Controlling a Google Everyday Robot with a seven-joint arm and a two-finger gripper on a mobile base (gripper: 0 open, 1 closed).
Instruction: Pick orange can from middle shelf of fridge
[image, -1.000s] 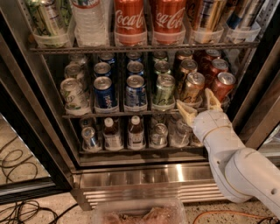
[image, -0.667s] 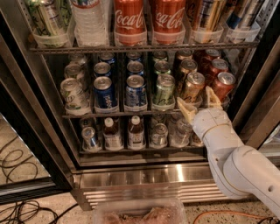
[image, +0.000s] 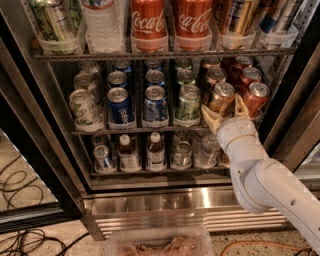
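Observation:
The orange can (image: 221, 98) stands at the front of its lane on the middle shelf (image: 130, 131) of the fridge (image: 165, 200), right of centre. It has a coppery body and a silver top. My gripper (image: 225, 113) is right in front of the can's lower part, at the shelf's front edge. It is open, with one pale finger low on the left of the can and the other on its right. The white arm comes in from the lower right and hides the can's base.
A red can (image: 256, 98) stands just right of the gripper and a green-and-white can (image: 188, 103) just left. Blue cans (image: 120, 103) fill the middle lanes. Coca-Cola cans (image: 148, 25) stand above, small bottles (image: 155, 150) below. Cables (image: 20, 235) lie on the floor.
The gripper has crept slightly in toward the orange can. The cans have not moved.

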